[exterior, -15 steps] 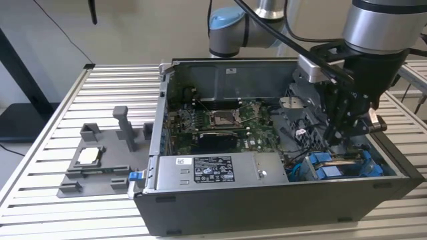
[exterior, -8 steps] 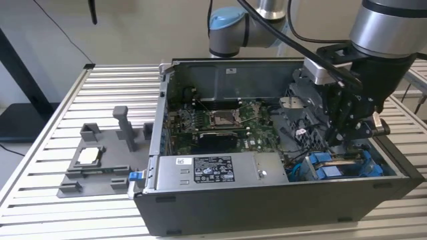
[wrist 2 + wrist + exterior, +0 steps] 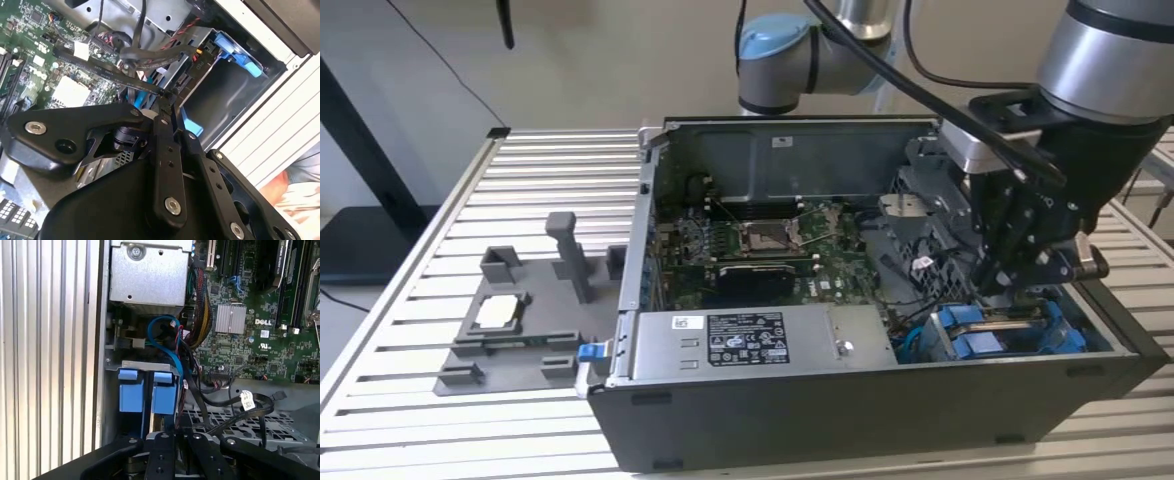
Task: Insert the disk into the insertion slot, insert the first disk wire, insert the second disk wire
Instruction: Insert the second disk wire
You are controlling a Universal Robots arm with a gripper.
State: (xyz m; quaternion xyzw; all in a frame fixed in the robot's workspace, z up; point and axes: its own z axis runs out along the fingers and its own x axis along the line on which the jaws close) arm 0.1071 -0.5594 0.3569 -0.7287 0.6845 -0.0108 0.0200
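Note:
The dark computer case (image 3: 854,420) lies open on the slatted table. At its corner on the exterior view's right is the grey insertion slot (image 3: 947,350) (image 3: 220,90) (image 3: 145,365). The disk (image 3: 1007,320) lies in it between bright blue carrier tabs (image 3: 132,392). My gripper (image 3: 1001,290) (image 3: 169,96) (image 3: 175,434) hangs inside the case just above that bay. In the second wrist view its black fingers (image 3: 165,130) meet on the end of a thin black disk wire (image 3: 135,82). That wire runs back across the green motherboard (image 3: 30,75).
A labelled silver power-supply box (image 3: 747,345) fills the case's front. Blue and black cables (image 3: 167,340) loop beside the bay, one with a white tag (image 3: 247,400). A grey fixture holding a chip (image 3: 500,312) stands on the table at the exterior view's left.

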